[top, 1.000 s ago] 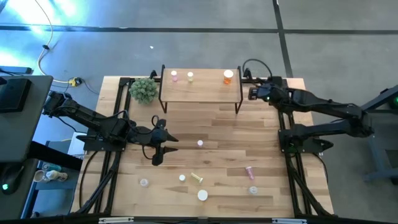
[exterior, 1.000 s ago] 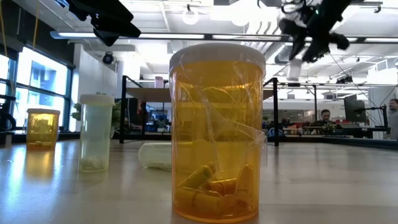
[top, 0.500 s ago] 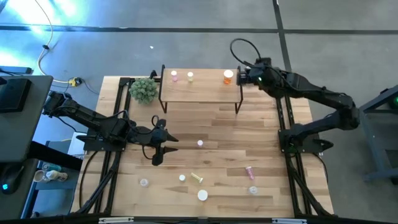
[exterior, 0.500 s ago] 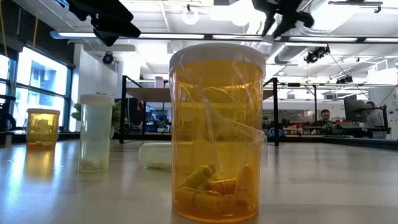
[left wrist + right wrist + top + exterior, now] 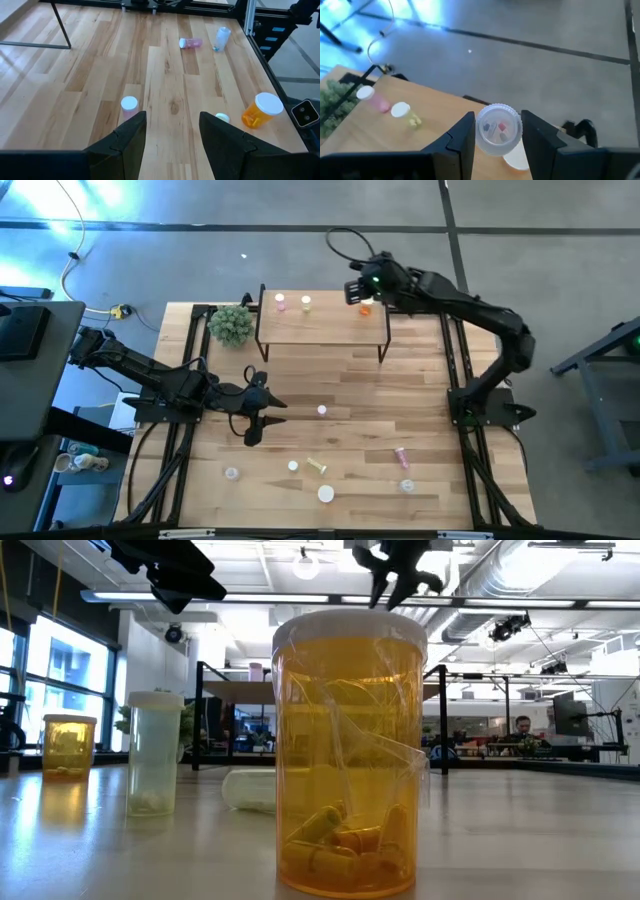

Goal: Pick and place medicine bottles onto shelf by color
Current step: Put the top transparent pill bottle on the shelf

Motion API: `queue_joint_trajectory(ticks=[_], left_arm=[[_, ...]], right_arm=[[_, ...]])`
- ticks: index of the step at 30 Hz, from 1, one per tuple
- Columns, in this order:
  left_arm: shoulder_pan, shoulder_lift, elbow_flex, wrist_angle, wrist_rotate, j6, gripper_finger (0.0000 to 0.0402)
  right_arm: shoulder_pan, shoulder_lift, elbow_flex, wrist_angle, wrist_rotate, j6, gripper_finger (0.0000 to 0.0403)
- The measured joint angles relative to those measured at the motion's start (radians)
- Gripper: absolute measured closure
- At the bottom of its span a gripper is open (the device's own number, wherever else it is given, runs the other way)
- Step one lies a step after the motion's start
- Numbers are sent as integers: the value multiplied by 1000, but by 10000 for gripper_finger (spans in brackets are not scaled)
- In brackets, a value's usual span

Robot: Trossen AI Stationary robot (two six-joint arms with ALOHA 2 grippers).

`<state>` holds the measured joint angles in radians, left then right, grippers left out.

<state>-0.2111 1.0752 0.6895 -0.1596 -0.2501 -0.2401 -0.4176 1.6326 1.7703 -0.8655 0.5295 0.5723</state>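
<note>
The right gripper (image 5: 358, 292) hung above the shelf's (image 5: 325, 326) right end, its fingers (image 5: 462, 137) closed on a clear bottle (image 5: 499, 129) with a white ribbed cap. Just beneath it an orange bottle (image 5: 367, 305) stood on the shelf; a pink bottle (image 5: 373, 98) and a yellow-green bottle (image 5: 406, 113) stood near the far end. The left gripper (image 5: 170, 131) waited well away over the table (image 5: 165, 80), jaws apart and empty.
</note>
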Motion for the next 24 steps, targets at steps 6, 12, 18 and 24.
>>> queue_joint_trajectory(ticks=[6,12,18,24], left_arm=[[0,0,0,0,0,8,229],[0,0,0,0,0,8,229],[0,0,0,0,0,8,229],[0,0,0,0,0,8,229]], right_arm=[[-15,136,116,-50,-62,-5,283],[-27,241,178,-50,-151,-13,283],[-42,302,179,-59,-179,-15,283],[-43,329,179,-60,-229,-31,283]])
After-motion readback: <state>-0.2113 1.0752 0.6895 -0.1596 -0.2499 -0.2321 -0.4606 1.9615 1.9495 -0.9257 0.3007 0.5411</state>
